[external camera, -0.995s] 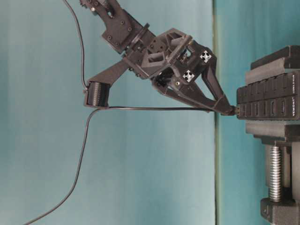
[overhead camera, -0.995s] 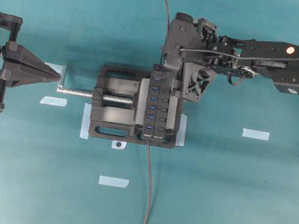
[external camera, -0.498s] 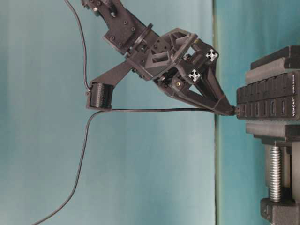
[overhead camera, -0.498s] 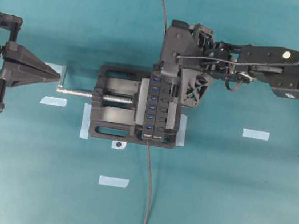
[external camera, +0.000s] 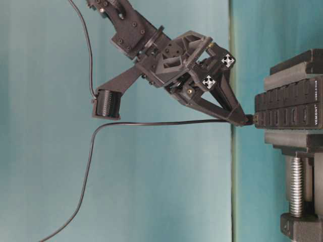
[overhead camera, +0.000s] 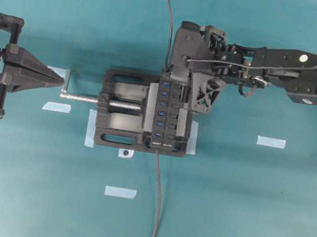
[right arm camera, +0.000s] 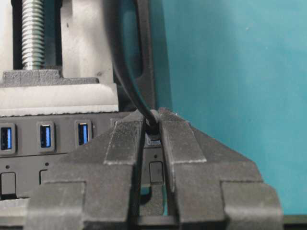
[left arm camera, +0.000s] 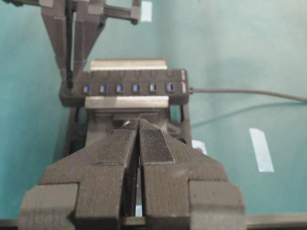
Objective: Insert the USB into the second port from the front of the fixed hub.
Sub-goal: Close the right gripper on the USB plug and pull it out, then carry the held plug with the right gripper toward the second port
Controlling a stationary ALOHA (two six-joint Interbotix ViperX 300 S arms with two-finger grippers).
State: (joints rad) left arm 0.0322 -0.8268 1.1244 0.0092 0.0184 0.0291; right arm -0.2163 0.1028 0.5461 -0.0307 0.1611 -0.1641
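At the far end of the fixed hub (overhead camera: 167, 115), which is clamped in a black vise (overhead camera: 124, 110) so that it cannot slide when a plug is pushed in, the right gripper (external camera: 241, 118) holds the USB (external camera: 250, 120). Its two fingers are pressed together on the small plug, right where the cable (external camera: 151, 122) enters it; this grip near the tip probably keeps the plug stiff and straight for the push. In the right wrist view the plug sits between the pads (right arm camera: 125, 139), over the end of the hub, beside three free blue ports (right arm camera: 46, 135). In the table-level view the plug's tip is at the face of the hub, but I cannot tell if it is already inside a port or only touching. The cable hangs loose behind the hand and runs off the table, so it seems not to pull on the plug.

The left gripper (overhead camera: 61, 80) rests well apart, near the end of the vise screw (overhead camera: 85, 98), with its fingers together and holding nothing. It seems to wait, as its camera looks at the row of ports from the side.
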